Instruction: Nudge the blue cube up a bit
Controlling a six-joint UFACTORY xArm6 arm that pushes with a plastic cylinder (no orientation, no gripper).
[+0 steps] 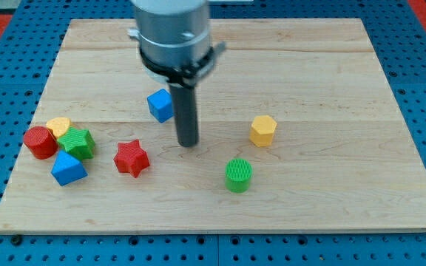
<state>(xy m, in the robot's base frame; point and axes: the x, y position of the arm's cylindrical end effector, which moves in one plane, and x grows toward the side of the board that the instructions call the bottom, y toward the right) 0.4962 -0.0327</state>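
The blue cube (159,105) sits on the wooden board (309,74) left of centre, partly hidden on its right side by my rod. My tip (188,142) rests on the board just below and to the right of the blue cube, close to it; I cannot tell if the rod touches the cube. A red star (132,158) lies below and left of the cube.
At the view's left edge a cluster holds a red cylinder (40,142), a yellow block (58,126), a green star-like block (77,142) and a second blue block (68,168). A yellow hexagonal block (262,131) and a green cylinder (238,175) lie right of my tip.
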